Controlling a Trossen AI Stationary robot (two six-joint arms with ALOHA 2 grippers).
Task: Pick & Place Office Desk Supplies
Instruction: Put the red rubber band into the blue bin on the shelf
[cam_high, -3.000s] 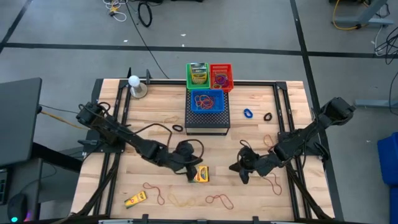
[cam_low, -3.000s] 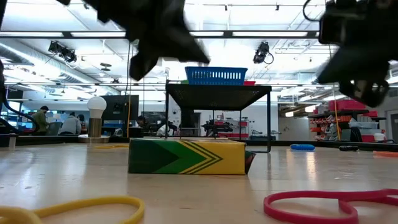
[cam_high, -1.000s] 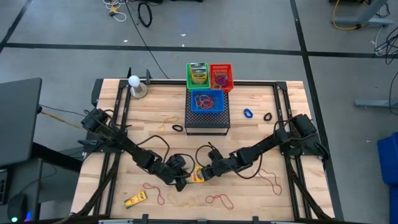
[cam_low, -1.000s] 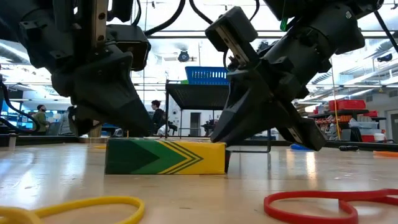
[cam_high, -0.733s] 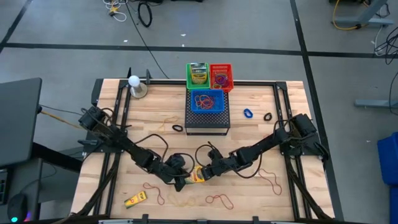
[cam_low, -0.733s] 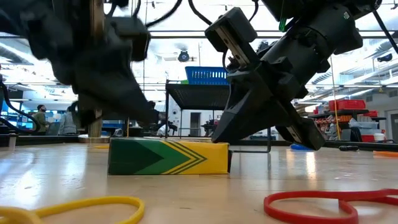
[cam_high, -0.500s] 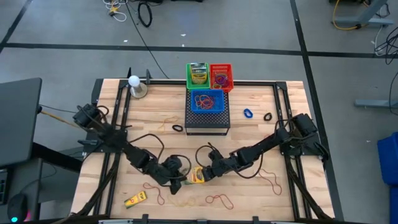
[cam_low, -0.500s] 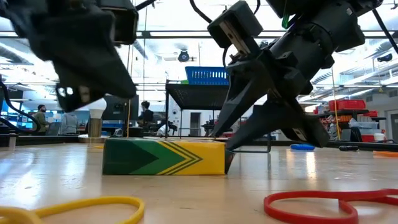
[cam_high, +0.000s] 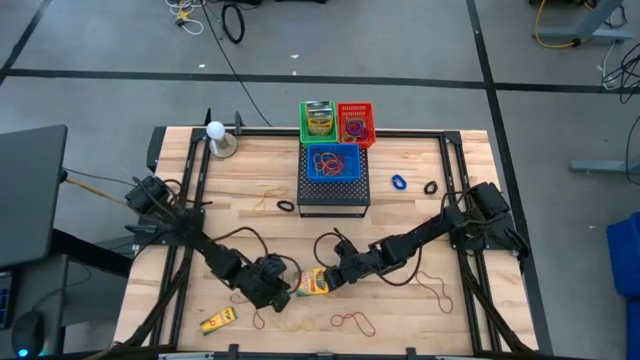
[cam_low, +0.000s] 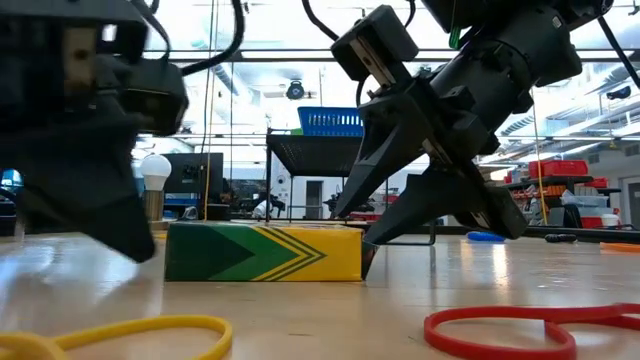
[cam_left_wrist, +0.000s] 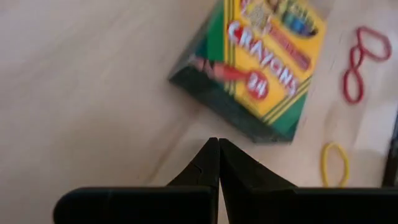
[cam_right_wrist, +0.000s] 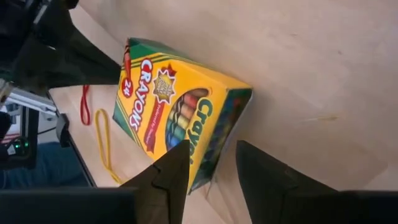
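We find the green-and-yellow cardboard crayon box (cam_high: 312, 283) lying flat on the wooden counter (cam_high: 400, 210), toward its front edge and between the two arms. The right tool (cam_high: 328, 277) is down at the box's right end with its fingers spread; in the right wrist view the box corner (cam_right_wrist: 180, 118) already reaches into the gap between the fingers. The left tool (cam_high: 272, 292) stands just beside the box's left end, fingers pressed together and holding nothing; its wrist view shows the box (cam_left_wrist: 255, 65) ahead of the closed tips.

We judge the step in hand to be the right arm's grasp of the box. To do it well, we recommend:

- Advance the spread fingers until they straddle the box across its narrow thickness, not merely its corner.
- Square the tool to the box before closing; the box lies skewed to the fingers, and a corner pinch would likely let it pivot.
- Keep the left tool clear, or steady as a backstop, so the box does not slide away.
- Avoid the red rubber band (cam_right_wrist: 84, 104) and yellow rubber band (cam_right_wrist: 104, 146) lying loose beyond the box.

Cardboard will crush under excess force; we advise closing gently.
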